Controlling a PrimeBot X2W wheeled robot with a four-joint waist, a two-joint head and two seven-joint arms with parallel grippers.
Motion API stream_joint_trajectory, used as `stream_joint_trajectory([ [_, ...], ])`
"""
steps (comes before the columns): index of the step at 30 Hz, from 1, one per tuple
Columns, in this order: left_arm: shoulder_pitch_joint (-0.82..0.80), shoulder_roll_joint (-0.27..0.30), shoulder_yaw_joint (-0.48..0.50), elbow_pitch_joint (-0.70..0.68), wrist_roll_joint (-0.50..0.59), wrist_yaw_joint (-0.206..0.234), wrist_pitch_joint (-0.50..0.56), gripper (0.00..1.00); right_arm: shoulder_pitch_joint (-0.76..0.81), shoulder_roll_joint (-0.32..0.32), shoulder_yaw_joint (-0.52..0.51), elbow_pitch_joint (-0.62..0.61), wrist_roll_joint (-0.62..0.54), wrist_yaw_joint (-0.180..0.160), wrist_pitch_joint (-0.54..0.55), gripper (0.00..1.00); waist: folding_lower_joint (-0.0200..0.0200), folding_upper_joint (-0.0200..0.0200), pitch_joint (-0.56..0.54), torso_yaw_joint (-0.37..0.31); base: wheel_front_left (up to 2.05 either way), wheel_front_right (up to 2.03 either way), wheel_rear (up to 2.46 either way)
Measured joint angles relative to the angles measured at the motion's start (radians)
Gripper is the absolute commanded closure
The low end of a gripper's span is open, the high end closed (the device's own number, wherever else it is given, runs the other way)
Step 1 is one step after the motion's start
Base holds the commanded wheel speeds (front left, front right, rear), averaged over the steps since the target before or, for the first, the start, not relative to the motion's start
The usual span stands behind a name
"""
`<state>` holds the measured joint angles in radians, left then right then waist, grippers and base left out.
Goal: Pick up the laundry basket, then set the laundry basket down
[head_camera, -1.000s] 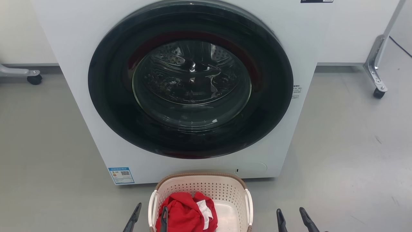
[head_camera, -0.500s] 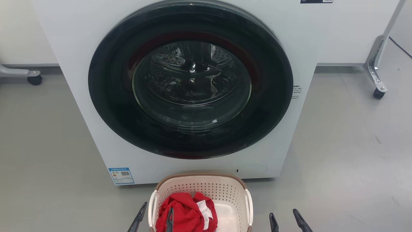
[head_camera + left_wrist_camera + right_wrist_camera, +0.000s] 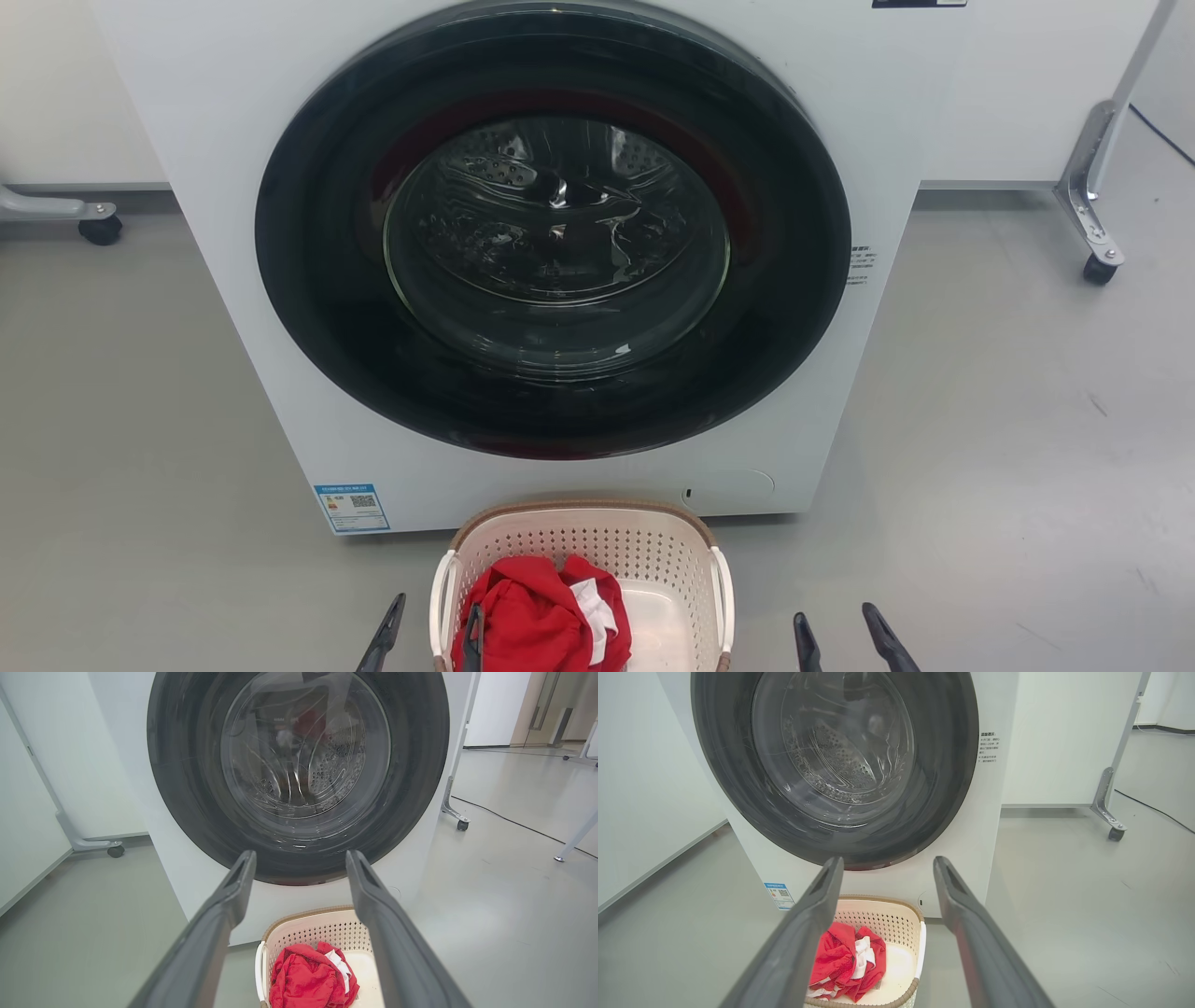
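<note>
The laundry basket [image 3: 597, 541], cream-white with perforated walls and a brown rim, stands on the floor against the washing machine's foot, holding a red and white cloth [image 3: 537, 616]. My left gripper [image 3: 437, 607] is open at the bottom edge, its fingers lined up either side of the basket's left handle [image 3: 441, 597]. In the left wrist view this gripper [image 3: 301, 856] hangs above the basket [image 3: 322, 931], apart from it. My right gripper [image 3: 836, 618] is open over bare floor, right of the basket. Its wrist view shows the gripper [image 3: 888, 861] empty above the basket [image 3: 901, 924].
A white front-loading washing machine [image 3: 280, 308] with its round dark door [image 3: 553, 233] shut rises right behind the basket. Wheeled metal frame feet stand at the far left [image 3: 98, 229] and far right [image 3: 1097, 271]. Grey floor spreads on both sides.
Both grippers' fingertips are about where they were. The basket has not moved.
</note>
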<state>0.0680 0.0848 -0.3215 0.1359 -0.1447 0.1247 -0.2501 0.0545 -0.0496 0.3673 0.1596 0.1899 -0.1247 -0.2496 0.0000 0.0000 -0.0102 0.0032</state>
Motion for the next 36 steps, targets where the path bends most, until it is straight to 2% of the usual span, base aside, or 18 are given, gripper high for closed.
stream_joint_trajectory([
  [9,0.001,-0.007,0.017,0.015,-0.035,0.0,0.0,0.0,0.009,0.001,-0.046,0.006,0.003,0.0,0.0,0.0,0.0,0.0,0.003,0.0,0.0,0.0,0.0],
  [36,0.001,-0.014,0.023,0.026,-0.038,0.0,0.0,0.0,0.017,0.001,-0.059,0.004,0.003,-0.003,0.0,0.0,0.0,0.0,0.01,-0.001,0.0,0.0,0.0],
])
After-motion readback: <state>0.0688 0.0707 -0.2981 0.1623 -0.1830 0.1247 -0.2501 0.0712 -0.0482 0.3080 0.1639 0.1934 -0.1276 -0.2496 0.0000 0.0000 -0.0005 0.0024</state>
